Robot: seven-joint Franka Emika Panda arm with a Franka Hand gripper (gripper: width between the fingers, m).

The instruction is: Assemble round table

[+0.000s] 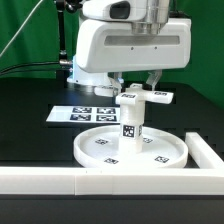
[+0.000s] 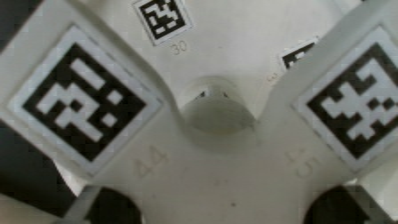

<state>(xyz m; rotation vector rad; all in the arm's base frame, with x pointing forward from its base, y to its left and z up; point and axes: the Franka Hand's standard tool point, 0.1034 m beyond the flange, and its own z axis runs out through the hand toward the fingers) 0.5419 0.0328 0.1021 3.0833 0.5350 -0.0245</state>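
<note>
The large rimmed round disc [image 1: 165,150] lies on the black table. The short cylindrical post [image 1: 130,128] stands upright at its middle, with a tag on its side. The flat cross-shaped piece [image 1: 150,97] sits level on top of the post. My gripper [image 1: 140,88] comes down from above and is shut on the cross-shaped piece. In the wrist view the cross-shaped piece [image 2: 214,150] fills the picture, with a large tag on each of two arms and the round post showing below between them. My gripper [image 2: 222,205] has dark fingers [image 2: 98,208] against its two sides.
The marker board [image 1: 85,114] lies flat behind the disc toward the exterior view's left. A long white rail [image 1: 60,180] runs along the front edge and turns up the exterior view's right side [image 1: 210,150], close to the disc. A green curtain stands behind.
</note>
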